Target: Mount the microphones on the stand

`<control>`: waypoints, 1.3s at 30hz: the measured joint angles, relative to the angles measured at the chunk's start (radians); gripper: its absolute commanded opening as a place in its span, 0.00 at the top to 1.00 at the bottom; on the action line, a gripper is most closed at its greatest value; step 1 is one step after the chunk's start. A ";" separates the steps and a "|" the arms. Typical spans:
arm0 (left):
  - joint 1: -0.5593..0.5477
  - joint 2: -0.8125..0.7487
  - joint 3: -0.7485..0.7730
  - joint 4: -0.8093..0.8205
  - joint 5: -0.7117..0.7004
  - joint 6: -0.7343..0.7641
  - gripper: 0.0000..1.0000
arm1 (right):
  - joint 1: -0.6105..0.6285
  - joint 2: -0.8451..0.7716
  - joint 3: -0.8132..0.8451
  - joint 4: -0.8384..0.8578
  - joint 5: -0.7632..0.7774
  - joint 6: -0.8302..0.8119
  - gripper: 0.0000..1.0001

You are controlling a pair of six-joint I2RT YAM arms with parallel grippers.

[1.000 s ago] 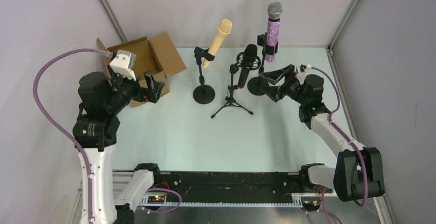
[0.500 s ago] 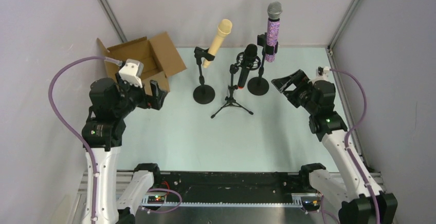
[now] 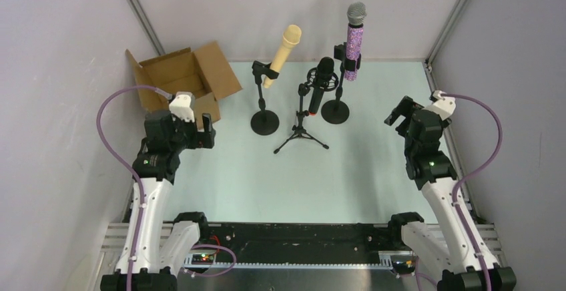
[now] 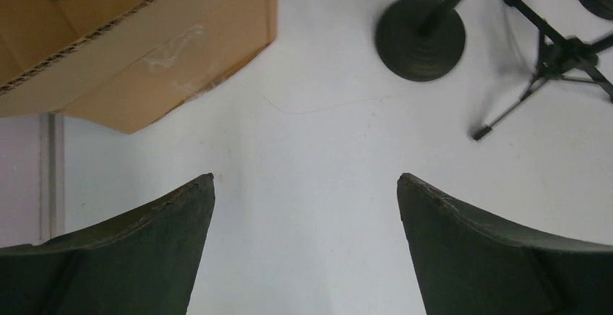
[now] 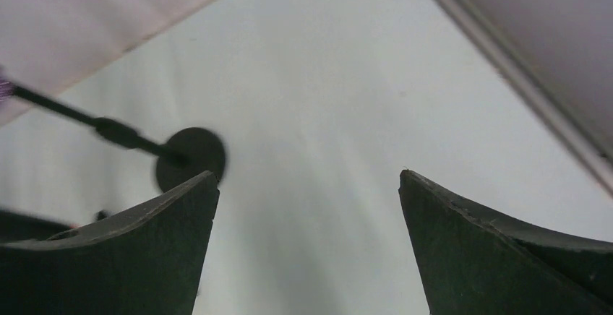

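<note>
**Three microphones clipped in stands; both grippers released**

The pale table [image 3: 267,171] carries an open cardboard box [image 3: 180,77] at far left. The left gripper [image 4: 303,185] hangs beside the box and the right gripper [image 5: 307,178] near the right edge. The jaws of both are spread wide, grasping nothing. The cream microphone [image 3: 283,54] sits tilted in the left round-base stand [image 3: 265,121]. The black microphone [image 3: 320,84] sits in the tripod stand [image 3: 301,134]. The purple glitter microphone [image 3: 354,44] sits upright in the right round-base stand [image 3: 335,111].

A pale green table [image 3: 267,171] carries an open cardboard box [image 3: 175,76] at far left; a tripod stand [image 3: 302,129] sits between the left round base [image 3: 265,122] and the right round base [image 3: 335,112].
</note>
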 measured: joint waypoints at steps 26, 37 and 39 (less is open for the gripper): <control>0.003 -0.059 -0.701 0.964 -0.297 -0.077 0.00 | -0.089 0.159 -0.479 0.720 0.196 -0.087 0.00; 0.003 0.152 -0.792 1.411 -0.259 -0.081 0.00 | -0.102 0.280 -0.591 0.950 0.169 -0.109 0.01; 0.003 0.211 -0.792 1.482 -0.259 -0.079 0.00 | -0.108 0.294 -0.593 0.995 0.159 -0.116 0.01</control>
